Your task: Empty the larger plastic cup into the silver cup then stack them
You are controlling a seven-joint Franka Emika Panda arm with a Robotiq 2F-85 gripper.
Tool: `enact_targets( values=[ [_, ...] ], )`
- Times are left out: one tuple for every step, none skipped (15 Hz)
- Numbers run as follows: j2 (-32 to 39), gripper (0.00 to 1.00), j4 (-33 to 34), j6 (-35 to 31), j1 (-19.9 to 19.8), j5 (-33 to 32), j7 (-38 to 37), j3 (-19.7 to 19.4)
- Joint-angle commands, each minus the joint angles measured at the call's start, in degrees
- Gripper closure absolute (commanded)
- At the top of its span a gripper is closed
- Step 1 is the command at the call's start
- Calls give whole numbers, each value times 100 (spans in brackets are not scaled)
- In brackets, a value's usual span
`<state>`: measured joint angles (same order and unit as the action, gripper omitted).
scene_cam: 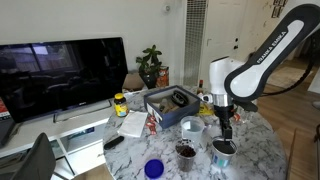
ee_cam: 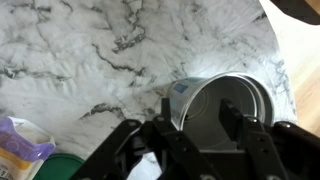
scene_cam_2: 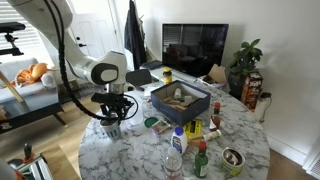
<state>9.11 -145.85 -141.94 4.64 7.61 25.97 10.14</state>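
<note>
The silver cup (scene_cam: 223, 149) stands upright near the marble table's edge. In the wrist view its rim and grey inside (ee_cam: 240, 100) fill the lower right, and a small blue sticker shows on its wall. My gripper (scene_cam: 227, 135) is directly above it and open. In the wrist view (ee_cam: 197, 108) one finger is outside the cup's wall and the other over its inside, with neither pressing the wall. The larger plastic cup (scene_cam: 192, 126), pale bluish-white, stands upright on the table a little beside the silver cup, untouched. The gripper also shows in an exterior view (scene_cam_2: 112, 122).
A dark cup with brownish contents (scene_cam: 186, 150) and a small vivid blue lid (scene_cam: 154, 168) stand nearby. A blue tray of items (scene_cam: 172, 100) sits behind them. A purple packet (ee_cam: 20, 150) lies close by. The table edge (ee_cam: 285, 70) runs just past the silver cup.
</note>
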Motion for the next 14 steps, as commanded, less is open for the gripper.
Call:
enact_targets(
  values=[
    [189,47,10,-126,21,-192,-230,-41],
    [224,22,31,-111,28,-222,-300,-46],
    [264,21,58,-100,27,-235,-340,-48],
    [295,19,74,-101,25,-244,-373,-46],
    [320,43,89,-88,22,-252,-413,-44],
    [353,58,114,-70,18,-252,-450,-43],
    [369,58,116,-72,17,-260,-474,-42],
    [393,65,133,-68,15,-262,-501,-41],
    [408,73,144,-71,14,-256,-522,-37],
    [425,82,164,-46,17,-273,-566,-42],
    [414,89,203,61,51,-367,-694,-64],
    [399,98,224,126,72,-455,-816,-85],
    [359,100,233,166,76,-524,-897,-91],
    [317,100,245,218,69,-560,-954,-91]
  ],
)
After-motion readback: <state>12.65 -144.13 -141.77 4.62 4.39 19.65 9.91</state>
